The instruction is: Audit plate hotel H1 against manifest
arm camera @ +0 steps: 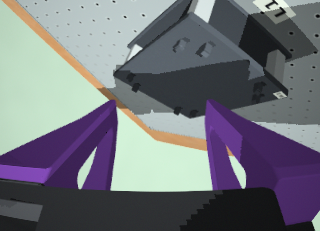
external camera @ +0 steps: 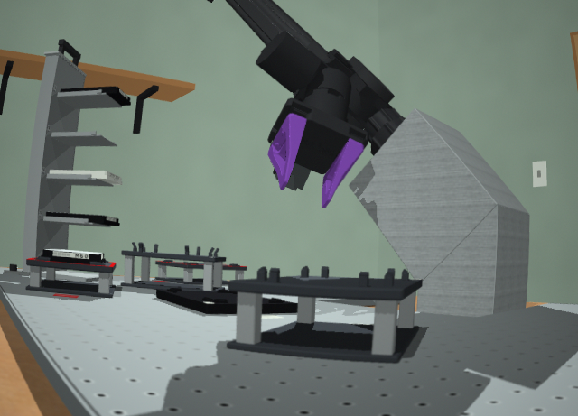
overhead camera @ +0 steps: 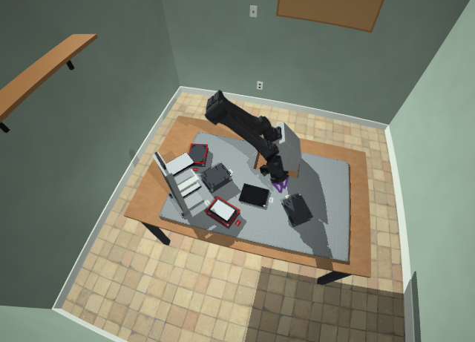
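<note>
The plate hotel H1 (overhead camera: 174, 188) (external camera: 49, 136) stands at the deck's left edge. The exterior view shows a dark plate (external camera: 95, 93) on the top shelf, a bare shelf under it, then a white plate (external camera: 86, 172), and a black plate (external camera: 84, 217) on the lowest shelf. A plate (overhead camera: 222, 210) (external camera: 72, 254) with a label on its side sits in a red-rimmed nest (overhead camera: 210, 214) (external camera: 69, 263). My gripper (overhead camera: 280, 187) (external camera: 303, 196) (arm camera: 161, 110) hangs high over the middle of the deck. Its purple fingers stand apart with nothing between them.
A second red-rimmed nest (overhead camera: 198, 153) (external camera: 200, 266) lies behind the hotel. There are dark raised nests mid-deck (overhead camera: 217, 176) (external camera: 172, 254) and at the front (overhead camera: 297, 209) (external camera: 321, 285) (arm camera: 200, 65). A flat black tray (overhead camera: 254, 194) (external camera: 209, 304) lies low on the deck. A large grey block (overhead camera: 291, 147) (external camera: 443, 225) stands beside the arm.
</note>
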You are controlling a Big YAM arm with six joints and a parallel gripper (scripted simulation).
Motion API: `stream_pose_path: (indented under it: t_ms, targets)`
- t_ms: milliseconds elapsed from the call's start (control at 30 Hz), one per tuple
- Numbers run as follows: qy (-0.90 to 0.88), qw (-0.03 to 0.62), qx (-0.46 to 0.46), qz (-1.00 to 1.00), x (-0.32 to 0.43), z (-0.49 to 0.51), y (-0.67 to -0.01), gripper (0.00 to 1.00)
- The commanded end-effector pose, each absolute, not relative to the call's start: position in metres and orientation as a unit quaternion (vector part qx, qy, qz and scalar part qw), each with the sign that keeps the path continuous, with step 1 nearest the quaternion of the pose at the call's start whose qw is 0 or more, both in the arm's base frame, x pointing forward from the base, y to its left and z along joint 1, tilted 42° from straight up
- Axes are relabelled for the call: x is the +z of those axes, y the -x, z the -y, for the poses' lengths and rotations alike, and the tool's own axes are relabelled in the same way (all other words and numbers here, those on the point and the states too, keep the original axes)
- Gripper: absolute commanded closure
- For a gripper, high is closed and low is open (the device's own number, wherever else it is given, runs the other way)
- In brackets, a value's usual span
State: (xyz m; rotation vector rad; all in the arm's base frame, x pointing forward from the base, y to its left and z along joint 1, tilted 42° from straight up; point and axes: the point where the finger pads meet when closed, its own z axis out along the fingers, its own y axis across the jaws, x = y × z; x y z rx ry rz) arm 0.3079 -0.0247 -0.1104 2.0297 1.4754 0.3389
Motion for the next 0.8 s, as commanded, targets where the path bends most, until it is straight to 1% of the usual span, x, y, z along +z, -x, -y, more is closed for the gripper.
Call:
stream_pose_path:
  t_ms: [0,333,400,767]
  targets:
    - [-0.733,0.309,0.117,-0.595,-0.104,0.016,-0.325,1.0]
    - [-0.675,0.307,0.033,-0.67,-0.097,0.025,-0.329,1.0]
    - [-0.675,0.307,0.033,-0.67,-0.097,0.025,-0.329,1.0]
    - [-0.586,0.29,-0.051,-0.755,-0.087,0.021,-0.332,1.0]
